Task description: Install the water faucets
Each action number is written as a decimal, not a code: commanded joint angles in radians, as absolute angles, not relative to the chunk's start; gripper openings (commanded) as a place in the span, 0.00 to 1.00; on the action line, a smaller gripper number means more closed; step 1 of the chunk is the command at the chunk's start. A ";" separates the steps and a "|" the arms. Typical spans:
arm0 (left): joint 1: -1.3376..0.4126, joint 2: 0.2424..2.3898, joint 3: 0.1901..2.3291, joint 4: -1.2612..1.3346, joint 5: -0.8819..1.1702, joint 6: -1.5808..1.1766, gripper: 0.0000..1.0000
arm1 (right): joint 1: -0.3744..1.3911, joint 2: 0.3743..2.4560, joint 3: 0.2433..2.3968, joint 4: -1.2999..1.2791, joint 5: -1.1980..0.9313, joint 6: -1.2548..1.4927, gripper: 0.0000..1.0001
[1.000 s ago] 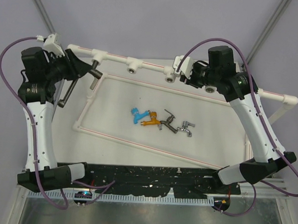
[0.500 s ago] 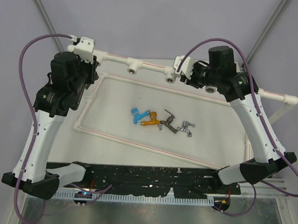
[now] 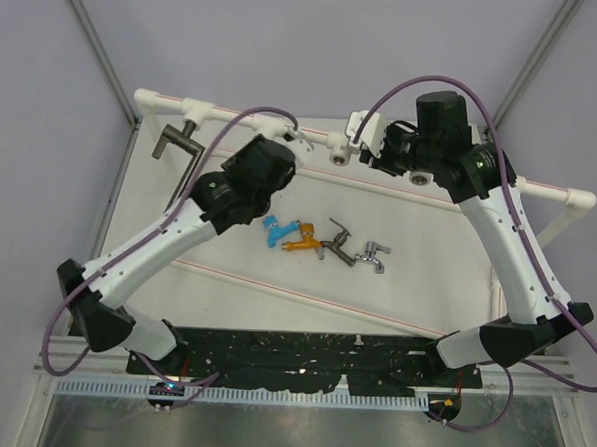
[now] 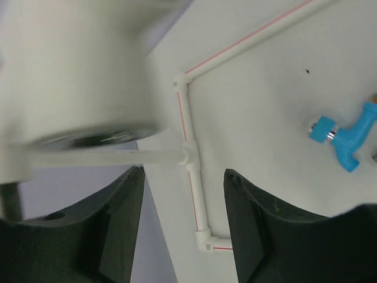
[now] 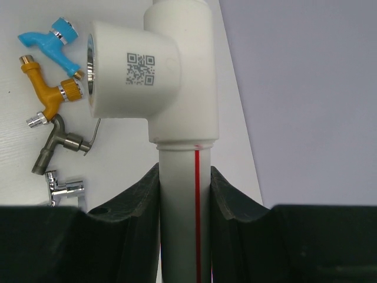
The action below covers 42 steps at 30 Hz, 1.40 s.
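Faucet (image 4: pixel 351 147), grey, near left hand (image 4: pixel 184 174), released | right hand (image 5: pixel 184 174) grasping pipe (image 5: pixel 179 118)

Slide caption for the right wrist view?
Right tool grips the white pipe below its socket; four small taps lie nearby.

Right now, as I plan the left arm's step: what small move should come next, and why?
Probably move the left gripper back to the grey faucet in the pipe's left socket: its jaws stand open and empty, that tap hangs nearby, and the right gripper is clamped on the white pipe frame, steadying it.
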State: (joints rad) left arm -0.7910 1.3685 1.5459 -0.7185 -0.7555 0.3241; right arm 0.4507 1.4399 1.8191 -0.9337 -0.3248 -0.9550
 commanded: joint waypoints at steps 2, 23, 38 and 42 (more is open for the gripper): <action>-0.844 1.450 1.629 -0.902 -0.690 0.256 0.63 | 0.474 1.477 1.806 -0.928 -0.454 -0.920 0.05; -0.066 1.046 1.585 -0.733 0.197 -0.277 0.91 | 0.474 1.474 1.799 -0.928 -0.456 -0.920 0.05; 0.055 1.135 1.523 -0.597 0.414 -0.373 0.55 | 0.476 1.468 1.787 -0.923 -0.448 -0.925 0.05; -0.061 1.106 1.523 -0.627 0.257 -0.200 0.30 | 0.474 1.477 1.795 -0.923 -0.456 -0.922 0.05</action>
